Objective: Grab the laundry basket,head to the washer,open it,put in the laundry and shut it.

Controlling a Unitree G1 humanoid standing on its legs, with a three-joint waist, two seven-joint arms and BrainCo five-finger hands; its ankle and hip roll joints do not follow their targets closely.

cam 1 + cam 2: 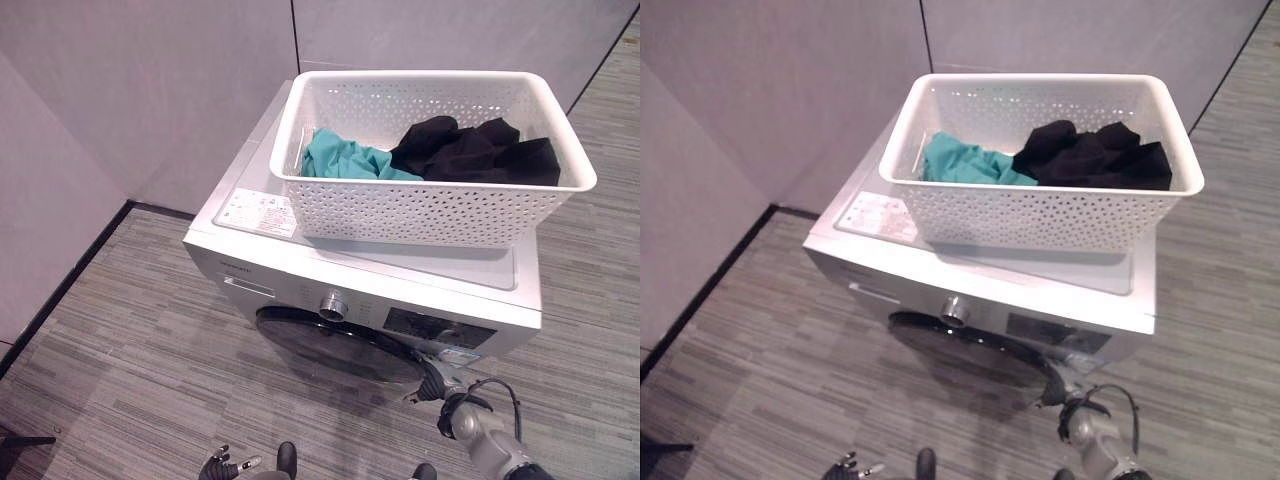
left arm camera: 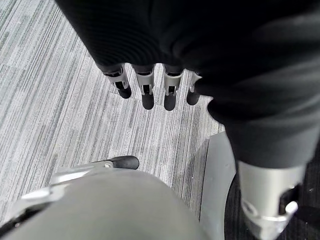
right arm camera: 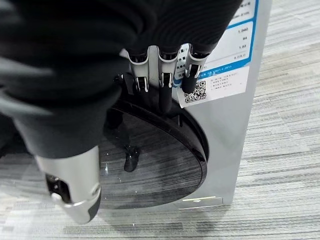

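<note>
Silver fingers of the left hand point(image 2: 145, 87) hang relaxed and straight over grey striped carpet point(image 2: 50, 100) in the left wrist view, holding nothing; in the left eye view the same hand sits at the bottom edge, left of centre. Right hand point(image 3: 165, 82), lower right of the eye views, is up against the rim of the round dark glass door point(image 3: 150, 160) on the washer front. Right wrist view shows what the eye views hide: fingers extended, dark tips lying on the upper edge of the door ring, just beside a white and blue label sticker point(image 3: 225, 65); thumb stands apart, clear of the door. Door looks closed against the front panel.

Further up, silver-white front-loading washing machine point(image 1: 300, 275) fills the middle of the eye views, with a chrome dial point(image 1: 333, 305) and dark display panel point(image 1: 440, 328) above the door. White perforated plastic laundry basket point(image 1: 420, 215) rests on the washer's top, toward the upper right of the frame, overhanging the right edge a little. Inside it, teal cloth point(image 1: 345, 160) on the left, black cloth point(image 1: 475, 150) on the right, touching. Grey partition walls point(image 1: 150, 90) stand behind, upper left.
</note>
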